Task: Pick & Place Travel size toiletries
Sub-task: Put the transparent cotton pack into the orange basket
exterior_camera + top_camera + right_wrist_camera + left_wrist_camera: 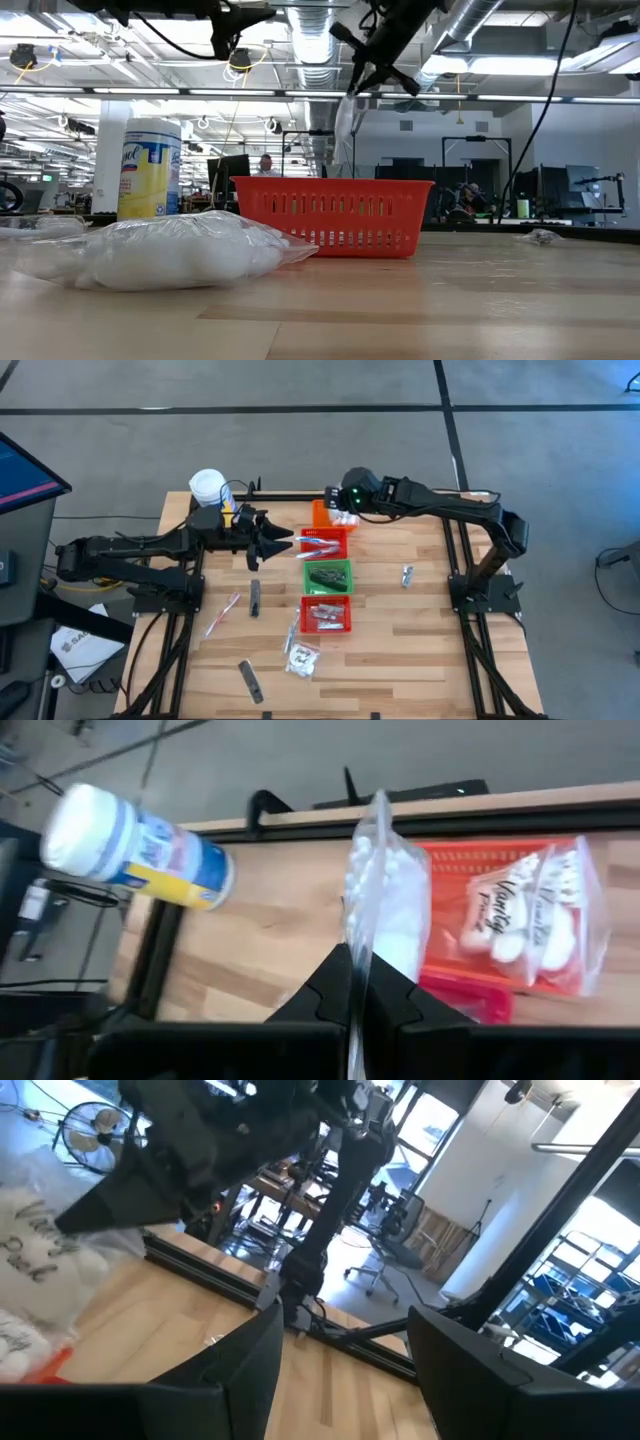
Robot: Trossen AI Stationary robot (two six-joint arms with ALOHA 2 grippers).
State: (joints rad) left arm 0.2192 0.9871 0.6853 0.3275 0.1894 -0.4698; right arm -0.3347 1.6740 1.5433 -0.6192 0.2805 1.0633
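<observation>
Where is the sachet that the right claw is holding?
The clear sachet hangs pinched in the shut right claw above the table's far edge, over the orange basket, with the white jar off to its left in the high view.

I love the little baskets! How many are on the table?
4, in one line down the table's middle: orange basket farthest back, then far red basket, green basket, near red basket.

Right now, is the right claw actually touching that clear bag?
Touching: the right wrist view shows the right gripper shut on the clear sachet, which hangs pinched between its fingers.
</observation>
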